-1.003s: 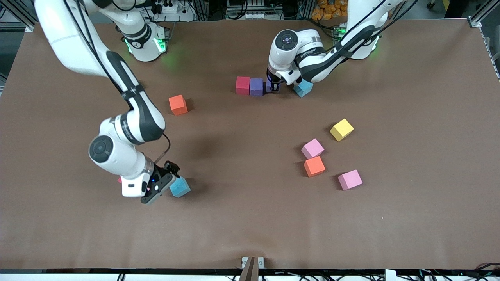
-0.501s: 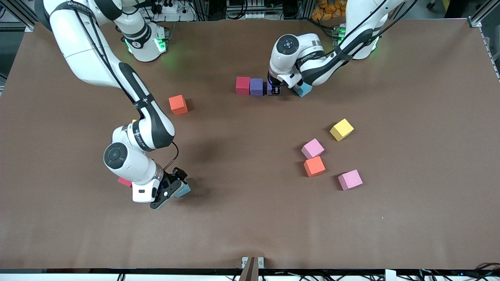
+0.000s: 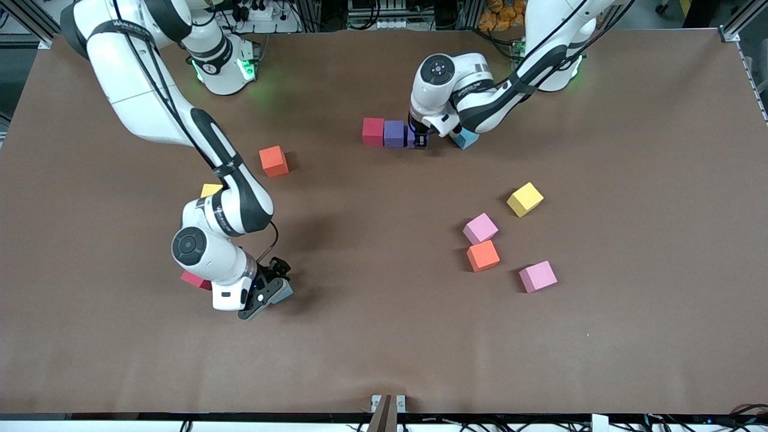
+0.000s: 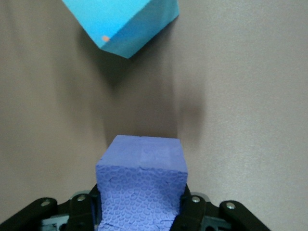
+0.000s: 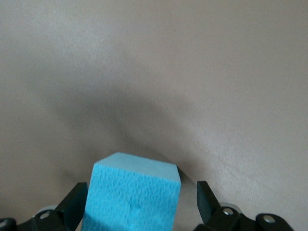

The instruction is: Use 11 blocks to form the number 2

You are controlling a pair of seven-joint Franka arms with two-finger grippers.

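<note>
While the left gripper [image 3: 420, 139] clamps a purple block [image 4: 140, 185] just beside the purple cube [image 3: 393, 133] in the red-purple row, we see a blue block [image 3: 465, 138] near it toward the left arm's end. The right gripper [image 3: 273, 288] straddles another blue block [image 5: 132, 197], jaws wide, not gripping. Remaining blocks lie scattered, nearer the camera than the row.

Robotics lab, you had two white arms [image 3: 180, 114] bolted along one edge of a brown-covered table [image 3: 384, 336], aluminium framing [image 3: 741, 24], power strips and cable bundles [image 3: 252, 11] past that edge, foam cubes [image 3: 524, 199] scattered on it.
</note>
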